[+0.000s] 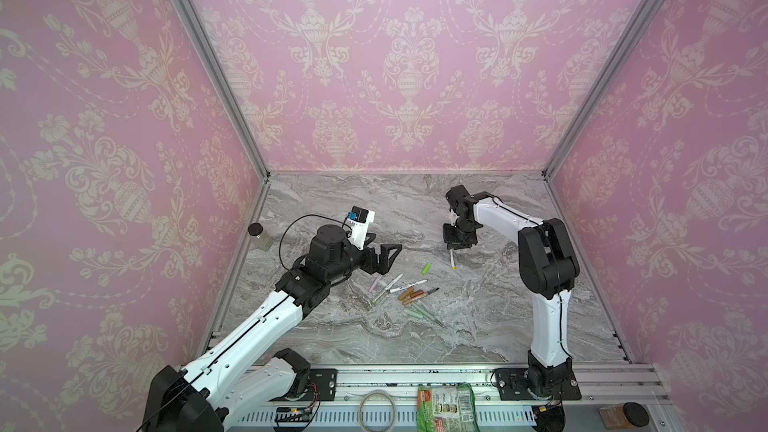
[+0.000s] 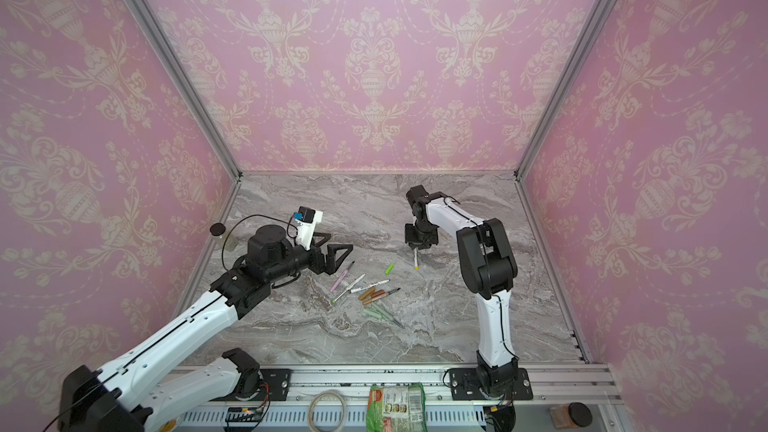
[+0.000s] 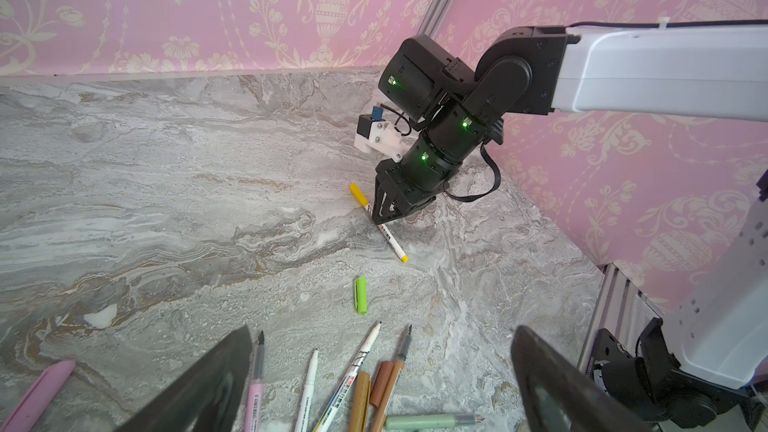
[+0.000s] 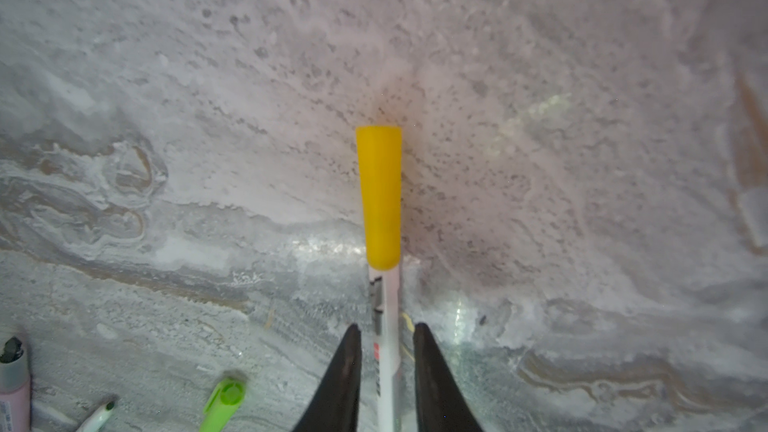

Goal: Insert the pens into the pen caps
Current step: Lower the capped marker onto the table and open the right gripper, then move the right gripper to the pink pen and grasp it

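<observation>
Yellow-capped pen (image 4: 384, 280) runs off-frame inside the parted right claw (image 4: 386, 327).

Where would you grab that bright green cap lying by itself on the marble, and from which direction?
Grip the bright green cap across its middle, coming straight down from above. It lies flat on the table, so only its top and long sides are free. Nothing touches it, so jaws closing across its narrow width should probably find room.
</observation>
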You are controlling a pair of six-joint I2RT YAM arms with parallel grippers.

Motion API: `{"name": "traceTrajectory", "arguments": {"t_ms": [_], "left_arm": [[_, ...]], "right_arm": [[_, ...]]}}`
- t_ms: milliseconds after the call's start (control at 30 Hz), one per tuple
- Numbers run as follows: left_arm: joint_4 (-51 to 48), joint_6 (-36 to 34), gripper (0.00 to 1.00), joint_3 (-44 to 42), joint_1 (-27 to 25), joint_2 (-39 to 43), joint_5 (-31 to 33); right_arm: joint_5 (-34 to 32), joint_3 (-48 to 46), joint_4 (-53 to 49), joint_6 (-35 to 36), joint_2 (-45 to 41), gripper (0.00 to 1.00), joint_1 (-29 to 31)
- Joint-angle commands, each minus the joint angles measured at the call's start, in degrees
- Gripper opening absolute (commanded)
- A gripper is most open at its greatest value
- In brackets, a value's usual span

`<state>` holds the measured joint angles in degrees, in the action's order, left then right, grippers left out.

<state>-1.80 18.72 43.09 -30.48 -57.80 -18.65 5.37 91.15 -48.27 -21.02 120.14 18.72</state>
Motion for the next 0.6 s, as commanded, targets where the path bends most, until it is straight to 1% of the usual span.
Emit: {"name": "traceTrajectory", "arguments": {"t_ms": [0, 167, 267, 333, 400, 500, 567], "left_arm": [[-1.4, -0.5, 0.99, 2.3, 0.5, 0.5, 2.0], [-3.4, 0.3, 0.99, 2.6, 1.5, 2.3, 8.4], [-6.0, -2.8, 0.99, 4.1, 3.7, 2.9, 4.2], [-8.0, -5.3, 0.99, 5.2, 3.8, 2.8, 2.9], [-8.7, -8.1, 0.99, 5.3, 3.8, 2.5, -0.3], [-9.6, -12.2, 0.99, 4.9, 3.7, 2.1, -7.6], [-11.2, -15.1, 0.99, 5.0, 3.2, 2.3, -9.5]], "right_arm": [[0.3, -0.4, -0.2, -0.6, -2.7, 0.3, -0.4], [0.4, -1.6, -0.9, -0.6, -12.1, 0.4, 2.0], [-0.1, -4.6, -0.9, -0.8, -18.3, 0.45, 5.4], [-0.2, -7.5, -0.8, -1.9, -22.2, 0.48, 7.9], [0.2, -11.2, -0.4, -4.2, -25.7, 0.5, 10.6], [2.2, -16.2, 1.6, -7.9, -29.9, 0.5, 14.3], [2.8, -19.3, 2.2, -9.6, -32.0, 0.5, 17.4]]}}
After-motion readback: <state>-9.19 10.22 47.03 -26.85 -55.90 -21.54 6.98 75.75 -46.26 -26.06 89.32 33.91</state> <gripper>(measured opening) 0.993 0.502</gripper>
